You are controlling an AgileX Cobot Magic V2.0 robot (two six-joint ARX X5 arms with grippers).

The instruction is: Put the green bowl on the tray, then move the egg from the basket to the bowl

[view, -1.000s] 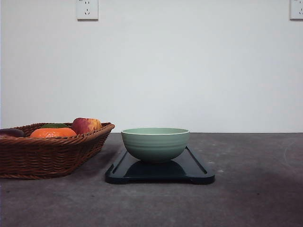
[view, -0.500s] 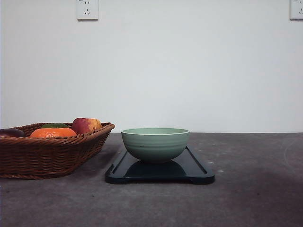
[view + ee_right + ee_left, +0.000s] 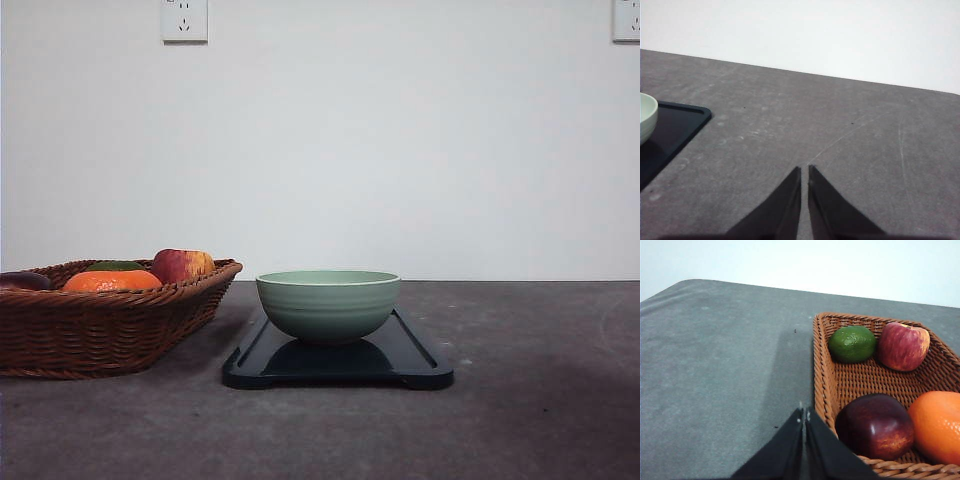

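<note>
- Green bowl (image 3: 328, 304) sits upright on the tray (image 3: 415, 362), roughly at its middle, in the front view.
- Left gripper (image 3: 804, 416) has its dark fingers pressed nearly together, holding nothing, just outside the near corner of the basket (image 3: 820, 370).
- Nearest those fingers inside the basket lies a dark red fruit (image 3: 875, 426), touching an orange tangerine (image 3: 937, 426); a green lime (image 3: 852, 343) and a red-yellow apple (image 3: 903, 345) rest side by side at the far end.
- No egg can be made out among the fruit.
- Right gripper (image 3: 804, 172) is likewise closed to a thin slit and empty, above bare grey table (image 3: 840, 130), with the tray's corner and the bowl's rim off to one side.
- Basket stands to the left of the tray, near it but apart.
</note>
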